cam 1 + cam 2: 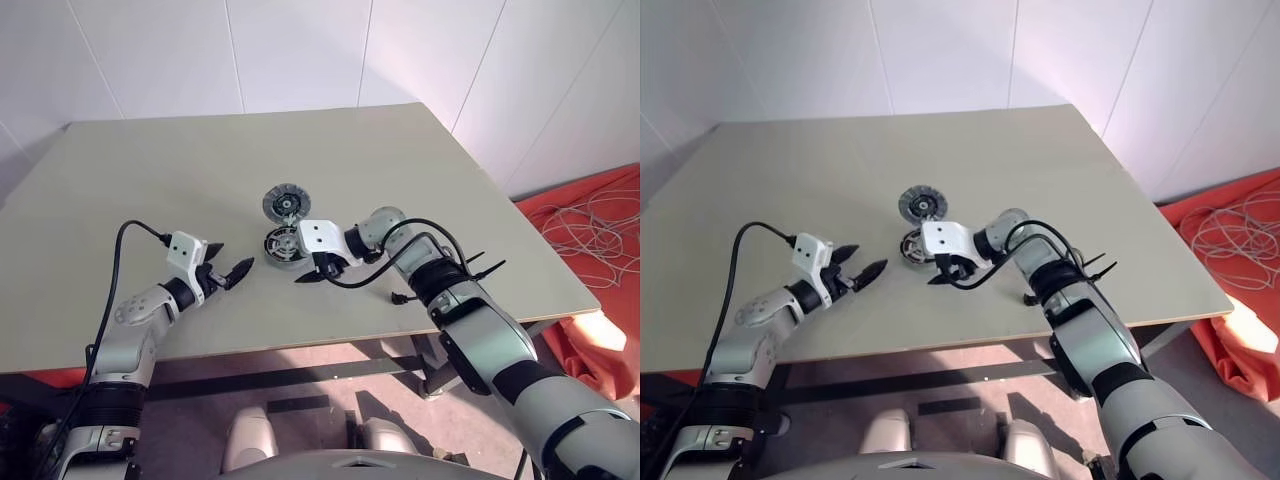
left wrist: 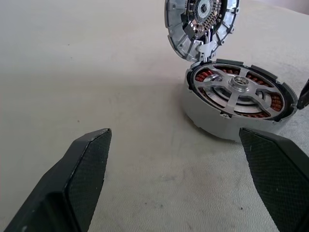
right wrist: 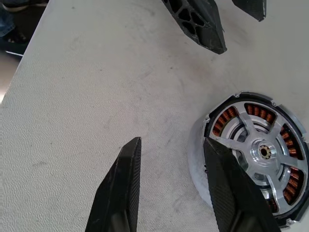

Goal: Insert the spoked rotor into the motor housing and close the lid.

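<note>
Left eye view: table (image 1: pixel 200 170) carries the housing (image 1: pixel 283 245) near its middle, a bit toward the near edge, with the lid (image 1: pixel 287 203) standing tilted up on its far rim, touching it. Left gripper (image 1: pixel 229 270) hovers toward the near-left corner from the housing, apart from it, fingers spread wide, nothing in them. Right gripper (image 1: pixel 318 272) sits just beside the housing on its near-right side, pointing left and down, holding nothing. Right eye view: same layout, right gripper's white wrist block overlaps the housing. Left wrist view: both left fingers (image 2: pixel 82 179) wide apart over bare table, housing (image 2: pixel 212 116) ahead between them, rotor (image 2: pixel 239 87) seated inside it, silver spokes and hub over copper coils (image 2: pixel 205 76); lid (image 2: pixel 200 21) just behind the housing, inner face toward the camera. Right wrist view: right fingers (image 3: pixel 120 188) partly open, gap between them empty, one finger at the housing's wall; contact can't be told. Rotor (image 3: pixel 263 152) in the housing (image 3: pixel 198 164), flush with the dark rim. Left gripper's fingers (image 3: pixel 198 21) show across the table.
</note>
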`<state>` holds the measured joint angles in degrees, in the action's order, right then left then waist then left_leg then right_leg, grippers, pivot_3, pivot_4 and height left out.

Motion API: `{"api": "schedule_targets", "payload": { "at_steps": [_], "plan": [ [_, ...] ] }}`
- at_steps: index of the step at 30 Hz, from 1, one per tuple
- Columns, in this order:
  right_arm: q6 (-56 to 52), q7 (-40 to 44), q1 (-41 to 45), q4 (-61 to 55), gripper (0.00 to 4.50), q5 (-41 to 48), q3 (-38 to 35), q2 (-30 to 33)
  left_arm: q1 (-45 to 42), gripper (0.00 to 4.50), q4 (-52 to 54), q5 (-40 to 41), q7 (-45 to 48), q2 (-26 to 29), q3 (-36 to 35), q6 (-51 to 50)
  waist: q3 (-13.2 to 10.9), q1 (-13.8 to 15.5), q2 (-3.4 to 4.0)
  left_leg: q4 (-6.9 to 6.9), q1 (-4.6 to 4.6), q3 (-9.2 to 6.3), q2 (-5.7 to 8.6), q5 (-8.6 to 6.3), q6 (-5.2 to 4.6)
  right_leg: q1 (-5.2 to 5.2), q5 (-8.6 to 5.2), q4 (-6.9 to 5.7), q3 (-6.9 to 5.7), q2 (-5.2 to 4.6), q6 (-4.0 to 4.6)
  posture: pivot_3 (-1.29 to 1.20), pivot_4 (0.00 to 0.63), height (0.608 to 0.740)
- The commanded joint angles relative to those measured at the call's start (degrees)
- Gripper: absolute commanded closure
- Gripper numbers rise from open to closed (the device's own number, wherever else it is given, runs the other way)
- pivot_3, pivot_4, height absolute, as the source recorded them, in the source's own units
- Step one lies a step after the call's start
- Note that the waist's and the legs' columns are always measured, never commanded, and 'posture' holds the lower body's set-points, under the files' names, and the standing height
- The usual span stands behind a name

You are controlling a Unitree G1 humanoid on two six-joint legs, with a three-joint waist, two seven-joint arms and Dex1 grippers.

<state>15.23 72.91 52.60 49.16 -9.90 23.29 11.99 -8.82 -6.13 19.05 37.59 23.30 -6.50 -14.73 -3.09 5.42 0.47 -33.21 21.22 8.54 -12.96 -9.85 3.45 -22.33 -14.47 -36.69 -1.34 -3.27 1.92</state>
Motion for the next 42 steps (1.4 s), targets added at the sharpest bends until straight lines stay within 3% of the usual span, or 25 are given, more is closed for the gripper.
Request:
{"api": "schedule_targets", "payload": {
  "at_steps": [1, 18, 31, 42],
  "plan": [
    [-0.3, -0.2, 1.2, -2.0, 2.28, 0.7, -0.6, 0.0, -0.9, 0.0, 1.0, 0.0, -0.2, 0.5, -1.0, 1.2, 0.0, 0.0, 0.0, 0.0, -0.02, 0.0, 0.0, 0.0, 0.0, 0.01, 0.0, -0.01, 0.0, 0.0, 0.0, 0.0, 0.0, 0.74],
    [2.4, -5.3, 4.1, 7.0, 2.28, -3.3, 0.2, -1.8, 0.1, 0.0, 1.7, 0.0, -0.8, 0.2, -0.8, 1.6, 0.0, -0.1, 0.01, 0.02, -0.04, 0.0, -0.01, 0.0, 0.0, -0.01, -0.01, -0.02, 0.0, 0.01, 0.01, 0.0, 0.0, 0.74],
    [6.7, 3.1, 6.8, 0.5, 2.28, -6.3, 4.3, 3.9, -1.4, 0.0, -0.3, -0.6, -1.1, -1.0, -0.1, 2.5, 0.0, -0.1, 0.0, 0.03, 0.02, 0.01, -0.03, -0.01, -0.01, -0.05, -0.02, 0.0, 0.0, 0.03, 0.03, 0.0, 0.0, 0.74],
    [13.9, -2.9, 18.9, 9.6, 2.28, -12.2, 6.5, 2.3, -0.6, 0.0, 0.3, -0.7, -1.5, -1.8, 0.0, 2.8, 0.0, -0.2, 0.01, 0.04, 0.09, 0.03, -0.02, -0.01, -0.02, -0.13, -0.03, 0.0, 0.01, 0.02, 0.03, 0.0, 0.0, 0.74]
  ]
}}
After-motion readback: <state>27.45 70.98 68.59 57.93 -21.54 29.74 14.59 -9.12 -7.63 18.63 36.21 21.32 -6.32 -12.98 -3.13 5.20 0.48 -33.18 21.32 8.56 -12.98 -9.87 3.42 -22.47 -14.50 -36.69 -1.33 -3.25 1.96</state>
